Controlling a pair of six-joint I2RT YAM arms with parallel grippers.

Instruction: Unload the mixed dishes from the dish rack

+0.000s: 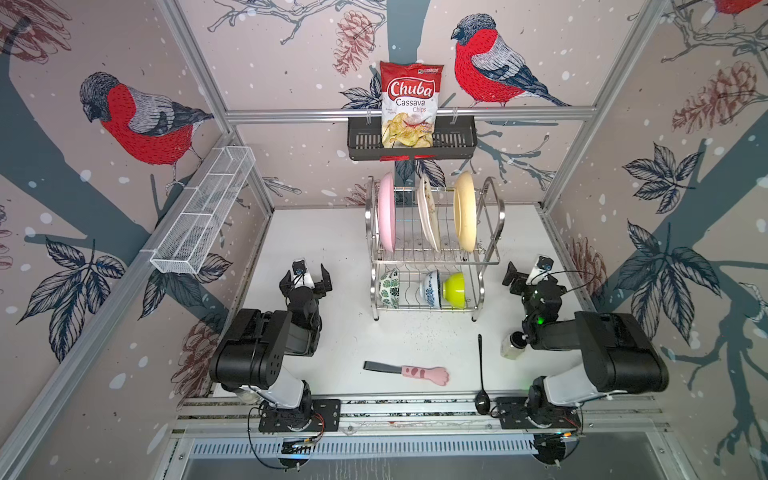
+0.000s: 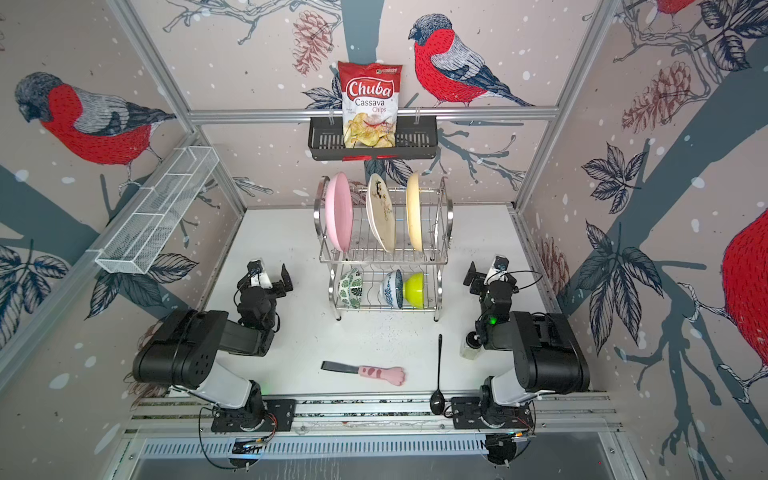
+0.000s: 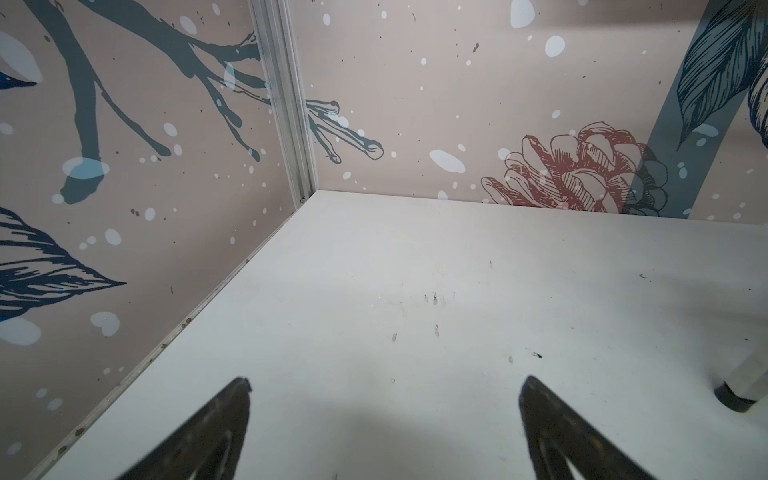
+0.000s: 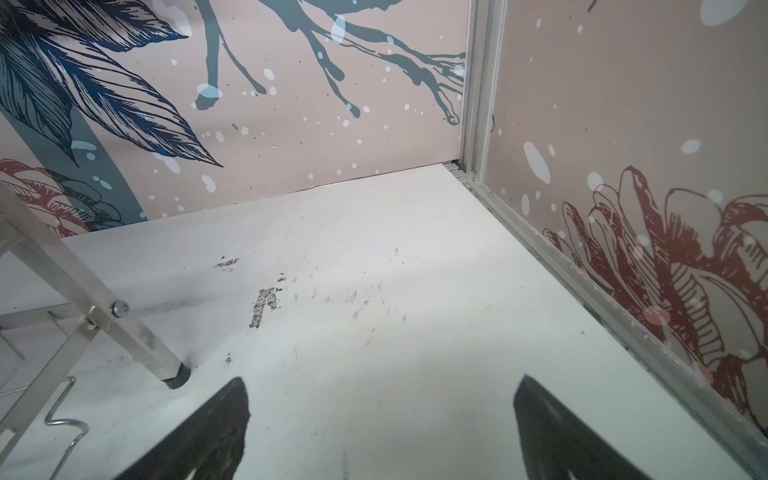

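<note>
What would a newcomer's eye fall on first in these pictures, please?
The shiny dish rack, centre back, stands out: pink plate, decorated white plate and cream-yellow plate upright on top, lime bowl below. Above it a red chips bag sits in a black basket. The left gripper and right gripper flank it, open.

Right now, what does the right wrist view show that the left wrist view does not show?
Only the right wrist view: the dish rack's slanted leg with a bolt, bent wire of the rack, and a dark scuff on the table. Only the left wrist view: nothing of its own; of the rack, just one capped foot at the frame edge. Both: the white table, patterned walls, an aluminium corner post, and the left fingers and the right fingers, open and holding nothing.
</note>
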